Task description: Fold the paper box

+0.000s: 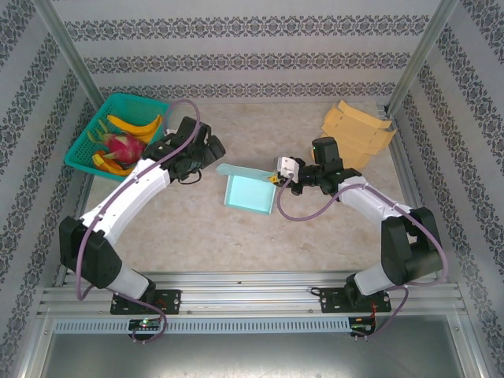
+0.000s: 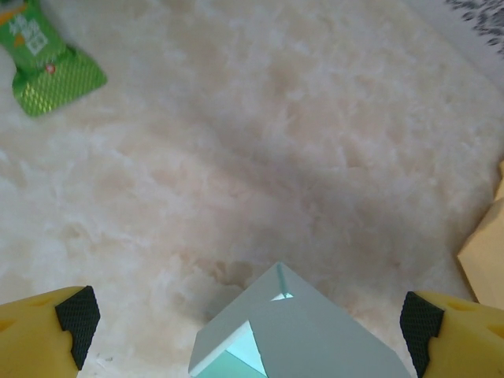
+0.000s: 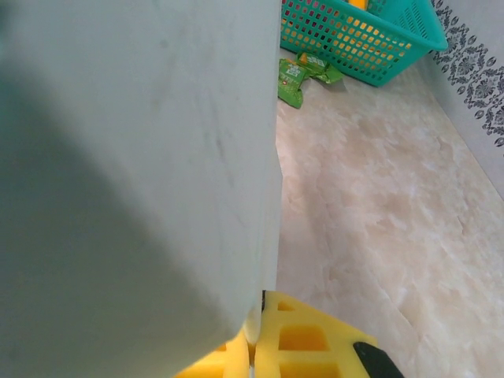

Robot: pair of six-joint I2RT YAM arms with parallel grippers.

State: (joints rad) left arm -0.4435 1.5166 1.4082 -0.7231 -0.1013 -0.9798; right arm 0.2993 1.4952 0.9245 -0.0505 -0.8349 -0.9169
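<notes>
The paper box (image 1: 249,194), pale teal, sits in the middle of the desk (image 1: 315,236) with its open side up and one flap standing out at its far left corner. The right jaws are closed on the box's right-hand edge; in the right wrist view the box's wall (image 3: 142,157) runs down into the narrow gap between the yellow fingers (image 3: 303,339).

The left jaws are wide open just beside the box's far left corner. In the left wrist view the black pads (image 2: 77,315) stand far apart, with a folded corner of the box (image 2: 299,335) between them, touching neither.

A teal basket (image 1: 93,124) holding bananas (image 1: 135,126) and a pink dragon fruit (image 1: 126,147) rests at the far left of the desk. A green packet (image 3: 293,79) lies on the desk near the basket. A stack of tan cardboard (image 1: 358,130) lies at the far right.
</notes>
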